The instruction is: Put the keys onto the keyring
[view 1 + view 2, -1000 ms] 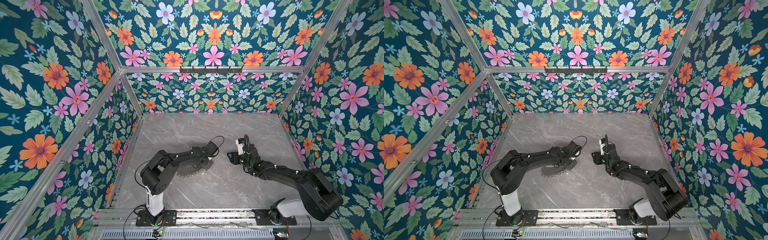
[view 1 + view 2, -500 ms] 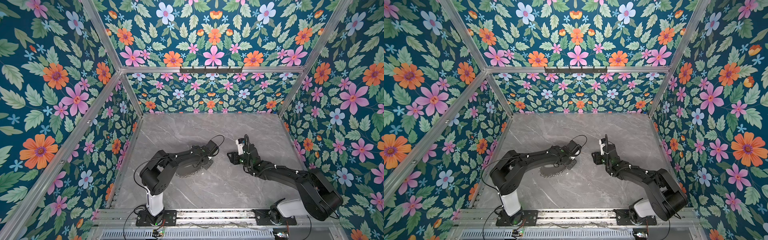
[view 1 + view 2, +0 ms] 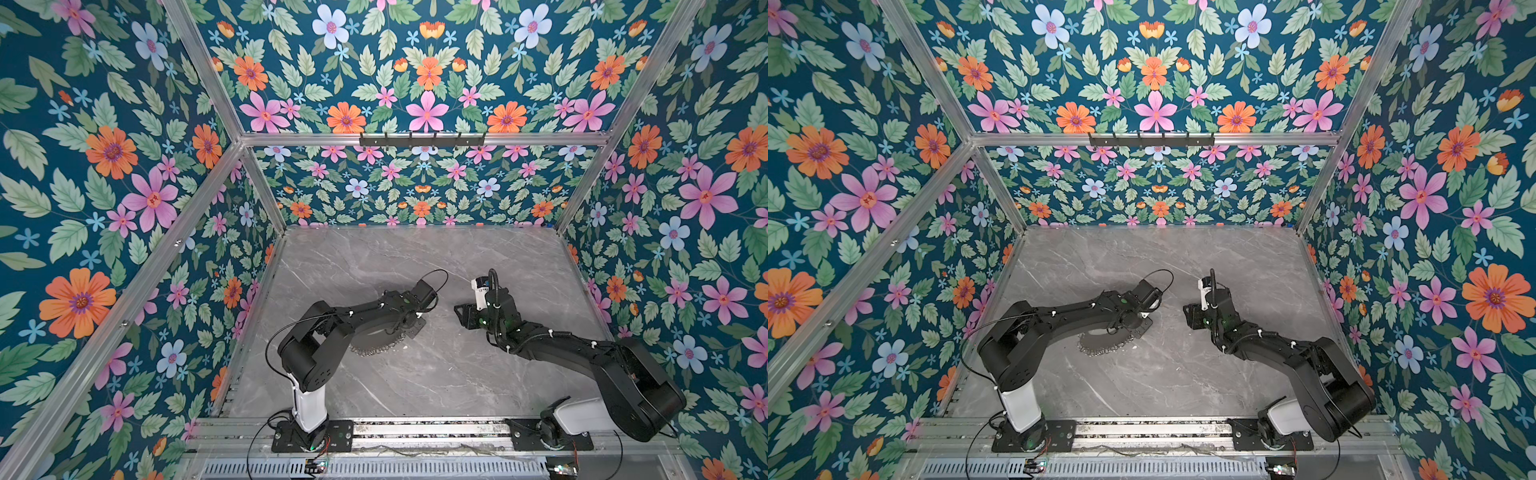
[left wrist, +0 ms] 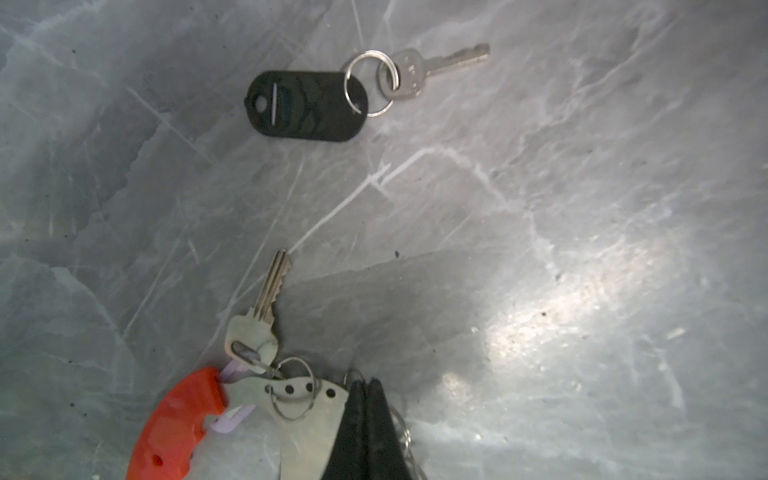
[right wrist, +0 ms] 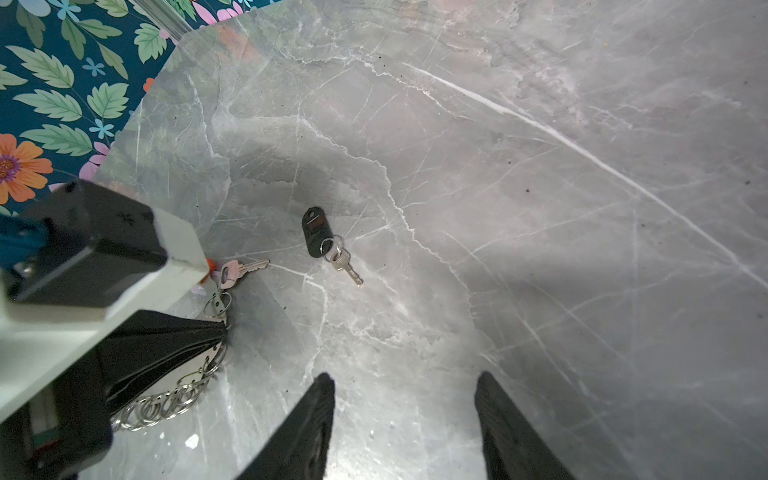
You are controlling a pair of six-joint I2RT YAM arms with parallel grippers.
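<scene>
Left claw (image 4: 365, 395): fingers pressed together, pinching the flat metal part of the keyring (image 4: 303, 440), just beside its red section (image 4: 178, 428). The hold is narrow and edge-on.

In both top views this claw sits low over the table (image 3: 415, 374), left of middle and nearer the front edge than the back. The keyring's string of small silver rings (image 3: 374, 349) fans out under the arm.

Lilac tag (image 4: 232, 415): only slivers show, tucked under the red section. Its key (image 4: 259, 316) points away from the claw. Its little ring overlaps the keyring's metal part. You cannot tell whether it is threaded on or merely lying across.

Black tag (image 4: 305, 106): flat on the bare table beyond the claw's tip, well apart from the keyring. It carries its own ring (image 4: 370, 83) and a small key (image 4: 432, 66). It is plainly not on the keyring.

Right claw (image 5: 405, 378): fingers spread, nothing between them. It hovers above the table, facing the black tag and well apart from it.

Your standing, as a judgement:
- **Done:** the keyring is secured by one claw, and that is all you can count.
- **Left:** the black tag has to be picked up and fed onto the keyring.
- **Unconfirmed:** the lilac tag, so treat both as outstanding.
</scene>
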